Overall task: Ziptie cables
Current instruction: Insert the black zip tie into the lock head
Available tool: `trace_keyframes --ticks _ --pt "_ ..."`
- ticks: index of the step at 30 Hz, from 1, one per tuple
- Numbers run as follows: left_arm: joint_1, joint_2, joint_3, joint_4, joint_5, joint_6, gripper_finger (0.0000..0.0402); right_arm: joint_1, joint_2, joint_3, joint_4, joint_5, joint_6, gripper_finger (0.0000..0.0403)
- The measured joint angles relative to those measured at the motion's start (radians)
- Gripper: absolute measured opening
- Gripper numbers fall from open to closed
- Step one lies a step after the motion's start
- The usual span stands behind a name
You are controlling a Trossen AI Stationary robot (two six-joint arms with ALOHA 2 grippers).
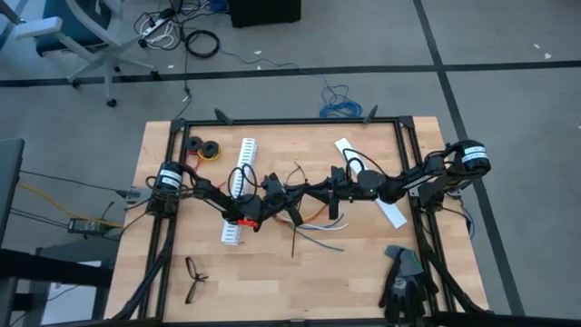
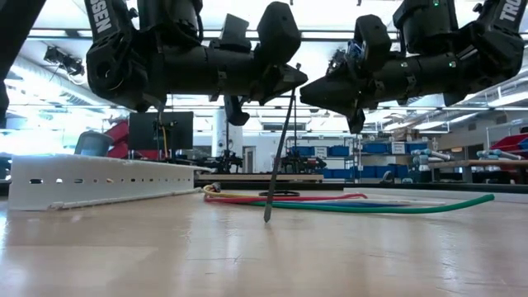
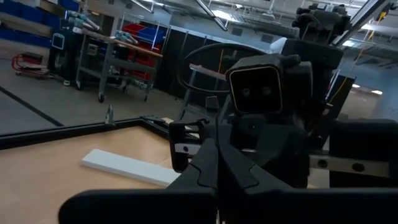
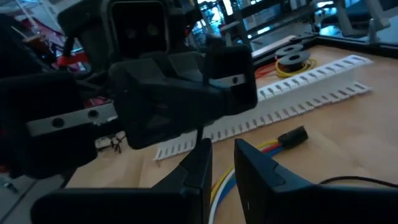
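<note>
Low view, near to far: one of the zipties [image 2: 279, 157] hangs tip-down onto the table [image 2: 264, 256], at 6 o'clock from the two meeting grippers; left gripper [image 2: 290, 82] closed, right gripper [image 2: 312, 89] narrowly parted, ziptie held by the left one. Beyond lie the cables [image 2: 346, 200].

You can see where the ziptie [image 2: 279, 157] is pinched: its top sticks out just above the left gripper's closed fingertips in the low view. From above, both arms cover the spot where the cables [image 1: 313, 218] cross. Each wrist view is mostly blocked by the other arm's camera housing, hiding the fingertips' contact.
</note>
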Motion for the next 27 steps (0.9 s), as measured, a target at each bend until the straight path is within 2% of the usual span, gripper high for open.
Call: trace_keyframes --ticks 5,11,18,27 --pt "0.004 0.000 0.000 0.000 0.010 -0.060 0.0004 0.000 0.000 0.000 0.001 -0.065 -0.005 0.0059" --pt "0.016 0.000 0.027 -0.017 0.101 -0.111 0.0004 0.000 0.000 0.000 0.007 -0.110 -0.019 0.0059" --pt "0.016 0.000 0.073 -0.089 0.122 -0.103 0.0003 0.000 0.000 0.000 0.012 -0.112 -0.020 0.0058" --pt "0.016 0.000 0.069 -0.090 0.122 -0.103 0.0004 0.000 0.000 0.000 0.013 -0.140 -0.063 0.0004"
